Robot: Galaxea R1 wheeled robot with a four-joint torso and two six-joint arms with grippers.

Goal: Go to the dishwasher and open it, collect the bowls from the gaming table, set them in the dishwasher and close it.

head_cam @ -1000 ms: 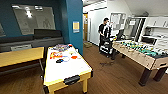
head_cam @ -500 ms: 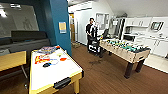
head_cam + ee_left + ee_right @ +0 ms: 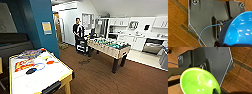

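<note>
A blue bowl hangs close over the wooden floor in the left wrist view, with my left gripper shut on its rim. In the right wrist view a green bowl is carried the same way, a dark finger of my right gripper over its edge. The gaming table stands at the lower left of the head view. On its white top lie flat black, red-orange and yellow things. The dishwasher sits under the far right counter, its door apparently open.
A table-football table stands mid-room on the brown wood floor. A person with a control rig stands behind it. A teal wall corner rises left of centre. White kitchen cabinets line the back right.
The whole head picture has shifted: the camera has turned right, so the gaming table now sits further left and the kitchen and dishwasher have come into view.
</note>
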